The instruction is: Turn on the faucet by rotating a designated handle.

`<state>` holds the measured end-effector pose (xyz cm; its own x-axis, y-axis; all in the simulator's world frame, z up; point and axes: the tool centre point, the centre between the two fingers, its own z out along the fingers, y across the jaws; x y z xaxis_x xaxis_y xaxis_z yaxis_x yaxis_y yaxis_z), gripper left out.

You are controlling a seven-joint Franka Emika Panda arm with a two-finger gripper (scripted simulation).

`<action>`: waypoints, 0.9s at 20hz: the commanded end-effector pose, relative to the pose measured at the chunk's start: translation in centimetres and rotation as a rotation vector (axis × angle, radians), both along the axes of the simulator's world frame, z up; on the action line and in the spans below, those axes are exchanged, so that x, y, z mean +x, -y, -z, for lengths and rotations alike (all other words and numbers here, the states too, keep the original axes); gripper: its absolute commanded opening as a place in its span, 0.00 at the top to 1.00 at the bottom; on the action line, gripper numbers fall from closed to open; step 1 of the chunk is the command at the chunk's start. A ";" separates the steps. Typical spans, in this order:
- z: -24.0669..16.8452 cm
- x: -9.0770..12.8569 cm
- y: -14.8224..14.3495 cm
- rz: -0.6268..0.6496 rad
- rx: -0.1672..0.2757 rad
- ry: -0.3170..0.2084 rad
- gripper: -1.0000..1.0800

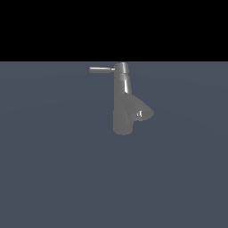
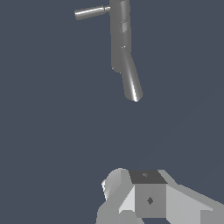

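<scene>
The faucet (image 1: 123, 111) is a shiny grey column standing on the floor, with a cylindrical cap and a short angled spout (image 1: 142, 112) pointing to the exterior view's right. The handle (image 1: 101, 70), a thin straight rod, juts from the cap toward the exterior view's left. The wrist view shows the faucet (image 2: 120, 39), its handle (image 2: 91, 12) and spout (image 2: 132, 83) well away from my gripper (image 2: 140, 186). Only blocky grey parts of the gripper show at the picture's edge, touching nothing. How its jaws stand is unclear. The exterior view does not show the gripper or arm.
A flat dark blue-grey floor (image 1: 53, 178) spreads around the faucet in every direction. Above the floor's far edge the background is black.
</scene>
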<state>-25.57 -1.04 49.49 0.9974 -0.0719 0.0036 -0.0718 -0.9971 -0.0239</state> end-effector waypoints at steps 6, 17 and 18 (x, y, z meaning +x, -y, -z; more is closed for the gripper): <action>0.0 0.4 0.0 0.015 -0.005 -0.001 1.00; 0.2 4.1 -0.4 0.147 -0.048 -0.010 1.00; 0.3 4.6 -0.5 0.165 -0.054 -0.010 1.00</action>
